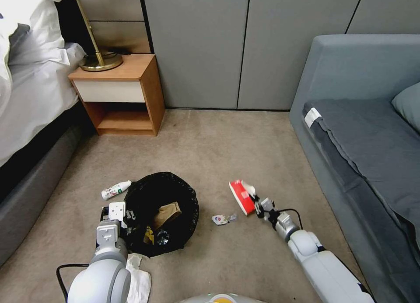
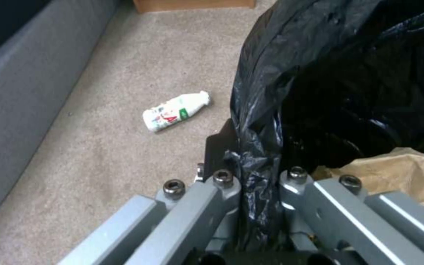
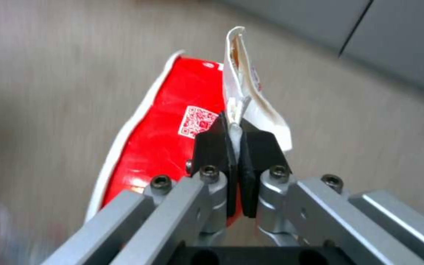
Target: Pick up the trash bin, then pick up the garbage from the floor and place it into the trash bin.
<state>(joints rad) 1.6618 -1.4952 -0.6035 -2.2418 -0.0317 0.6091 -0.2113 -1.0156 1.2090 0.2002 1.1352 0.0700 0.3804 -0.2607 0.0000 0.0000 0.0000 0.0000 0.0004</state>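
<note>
Head view: paper bag inside trash bin

The head view looks steeply down from above onto the carpet, taking in the nightstand, the sofa and both arms. The left wrist view sits right behind the left gripper, close against the trash bin; it shares the white bottle with the head view. The right wrist view looks along the right gripper, very near the red carton, probably low over the floor.
</note>
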